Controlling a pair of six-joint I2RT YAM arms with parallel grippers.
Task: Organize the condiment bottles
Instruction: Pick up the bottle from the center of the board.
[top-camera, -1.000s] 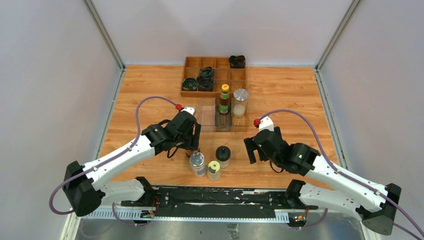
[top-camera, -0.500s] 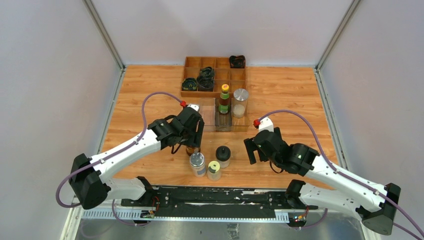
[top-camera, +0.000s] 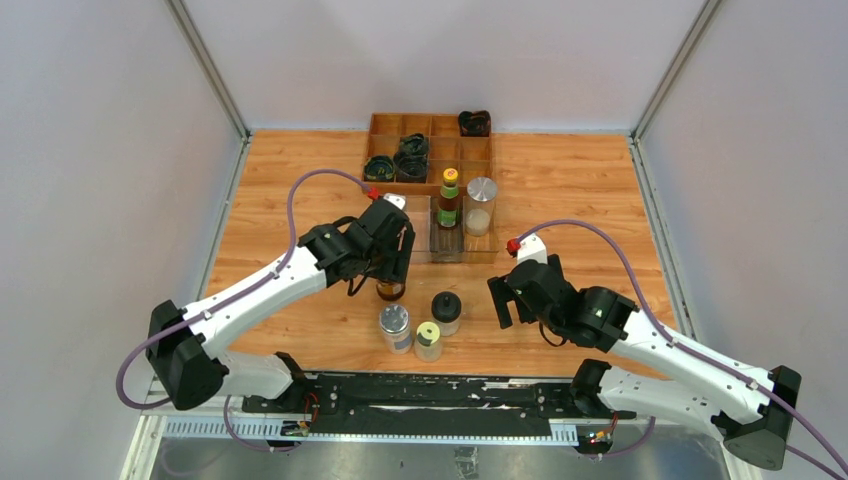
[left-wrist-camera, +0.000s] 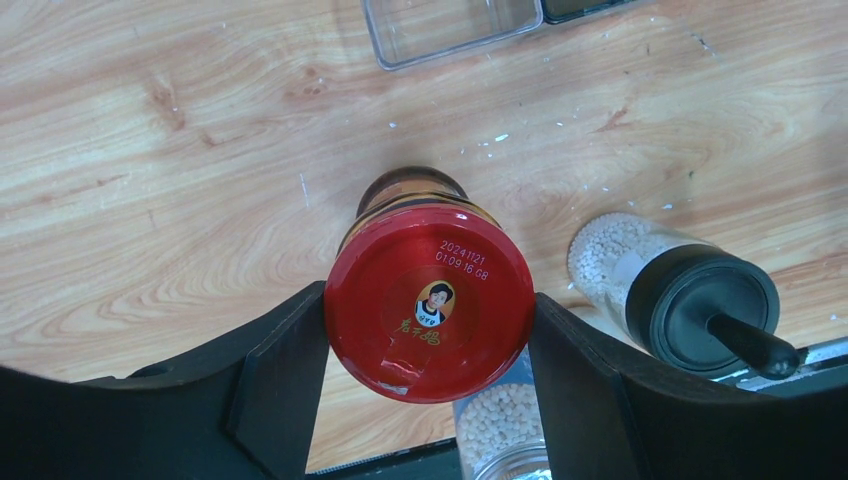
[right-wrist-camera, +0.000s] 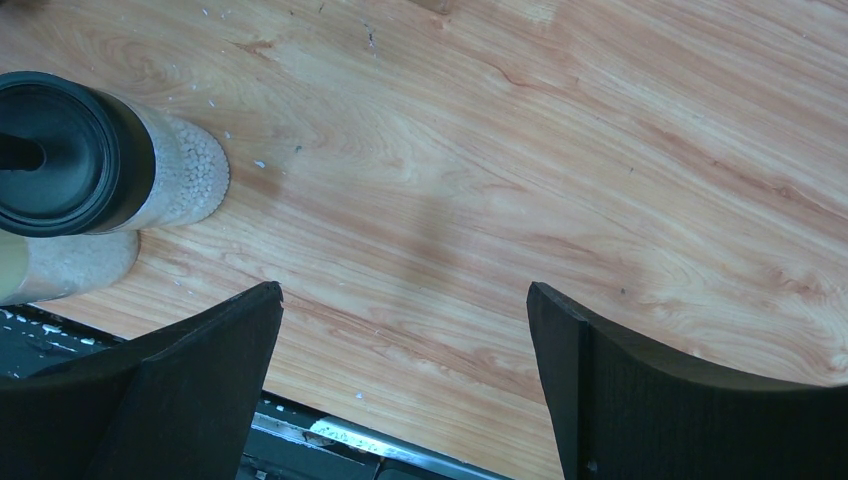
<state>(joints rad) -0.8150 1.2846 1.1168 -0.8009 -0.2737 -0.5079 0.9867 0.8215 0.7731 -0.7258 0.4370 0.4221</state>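
Clock set on the top view, 12 at the far wall.

Your left gripper pinches the red-capped jar. Both fingers press the rim of the cap, one on each side. The jar stands upright, a little left of table centre. You cannot tell whether its base touches the wood.

The other near bottles sit close to that jar:
- black-domed jar at 4 o'clock
- silver-capped jar at 6 o'clock
- pale-yellow-capped jar at 5 o'clock, nearest your arm bases

The last two almost touch each other.

The clear tray lies at 1 o'clock from the held jar, just beyond it. Its left compartment is bare. The yellow-green-capped bottle stands in the middle compartment, and the silver-lidded jar in the right one.

The wooden divided box butts against the tray at 12 o'clock. Dark coiled bundles fill several of its cells.

Your right gripper has its jaws spread wide with only bare table between them. It hangs at 3 o'clock from the black-domed jar, apart from it.
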